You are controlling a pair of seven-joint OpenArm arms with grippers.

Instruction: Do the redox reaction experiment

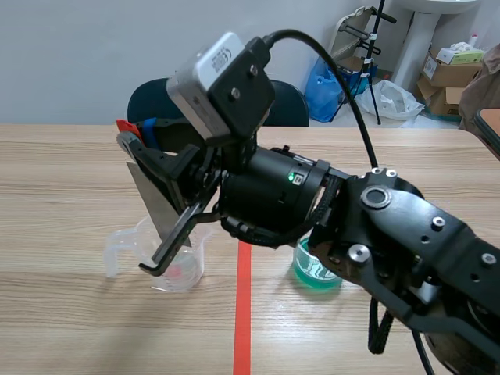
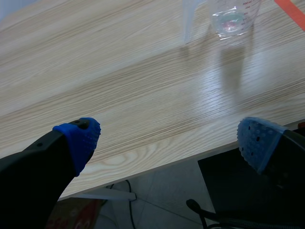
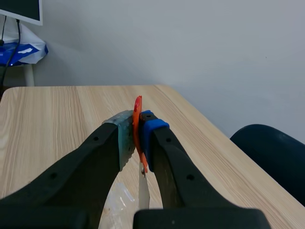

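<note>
My right gripper [image 1: 139,131] reaches across the table from the right and is shut on a thin grey metal strip [image 1: 155,201] with an orange-red tag [image 1: 123,125] at its top. The strip hangs down toward a clear measuring beaker [image 1: 181,264] holding a little clear liquid with a reddish trace. In the right wrist view the right gripper [image 3: 138,125] pinches the tag, the strip [image 3: 143,193] drops below it, and the beaker's rim [image 3: 117,205] shows underneath. My left gripper [image 2: 167,138] is open over the table's near edge, the same beaker [image 2: 232,19] far ahead of it.
A small beaker of green liquid [image 1: 316,271] stands under the right arm, right of the orange tape line [image 1: 244,312]. A dark chair [image 1: 293,101] stands behind the table. Boxes and bags [image 1: 445,74] sit at the back right.
</note>
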